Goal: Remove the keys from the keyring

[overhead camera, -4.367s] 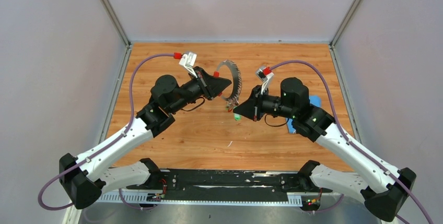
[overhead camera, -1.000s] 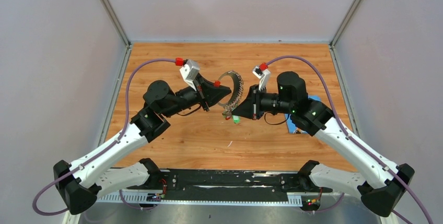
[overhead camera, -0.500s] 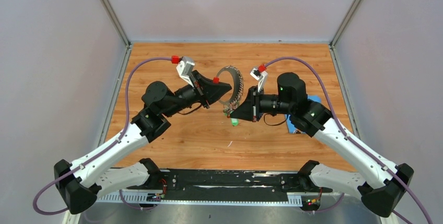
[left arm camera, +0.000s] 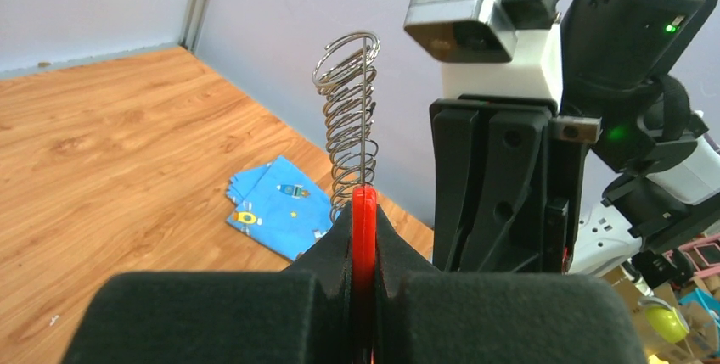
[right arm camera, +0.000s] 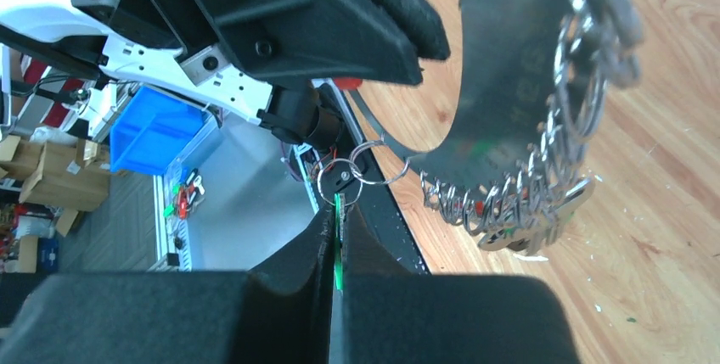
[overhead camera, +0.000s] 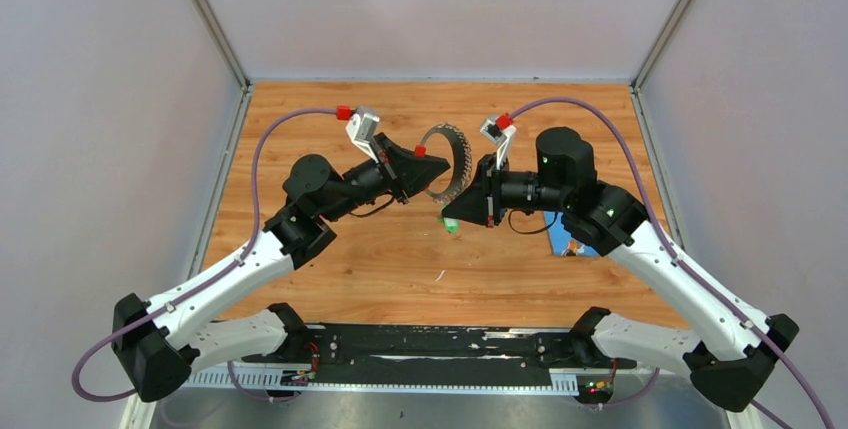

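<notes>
Both hands are up over the middle of the wooden surface (overhead camera: pixel 380 259), a bit toward its far edge. The left hand (left arm camera: pixel 363 210) is pressed tight on the red part (left arm camera: pixel 364 245) of the keyring (left arm camera: pixel 350 126), holding it up on edge. The right hand (right arm camera: pixel 334 220) pinches a green-capped key (right arm camera: pixel 339 241) hanging off small split rings (right arm camera: pixel 341 176). The other keys (right arm camera: pixel 531 211) dangle bunched just beside. Marks on the ring's dark band (right arm camera: pixel 501 58) are too blurred to read. A blue cartoon-print cloth (left arm camera: pixel 276 207) lies by the right edge, partly under the right arm (overhead camera: pixel 640 249).
</notes>
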You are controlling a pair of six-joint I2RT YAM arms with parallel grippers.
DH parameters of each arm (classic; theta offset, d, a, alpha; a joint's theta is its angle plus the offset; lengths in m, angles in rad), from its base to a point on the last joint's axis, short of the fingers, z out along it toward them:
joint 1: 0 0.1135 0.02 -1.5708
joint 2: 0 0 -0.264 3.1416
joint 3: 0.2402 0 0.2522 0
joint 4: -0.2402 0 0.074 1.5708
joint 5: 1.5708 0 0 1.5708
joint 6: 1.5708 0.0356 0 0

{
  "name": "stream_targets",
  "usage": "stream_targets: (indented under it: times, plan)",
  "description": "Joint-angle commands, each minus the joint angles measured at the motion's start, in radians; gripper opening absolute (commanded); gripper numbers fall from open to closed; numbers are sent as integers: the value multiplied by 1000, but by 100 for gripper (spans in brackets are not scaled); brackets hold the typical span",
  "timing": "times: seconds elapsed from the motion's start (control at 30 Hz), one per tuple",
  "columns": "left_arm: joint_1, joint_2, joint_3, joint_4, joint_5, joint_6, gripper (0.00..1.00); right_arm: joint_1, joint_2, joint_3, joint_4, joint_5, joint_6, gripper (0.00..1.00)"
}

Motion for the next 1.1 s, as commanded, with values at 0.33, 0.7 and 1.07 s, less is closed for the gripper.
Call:
stream_targets:
  times: [0.33, 0.7, 1.07]
  plan:
    - [-8, -47, -65, 179, 13, -13, 0, 13, 75, 155, -223, 91, -45, 1]
    - [-8, -61, -104, 263, 38, -35, 0, 13, 85, 175, -245, 107, -24, 1]
    - [-8, -58, -113, 285, 19, -72, 0, 15, 75, 153, -236, 113, -14, 1]
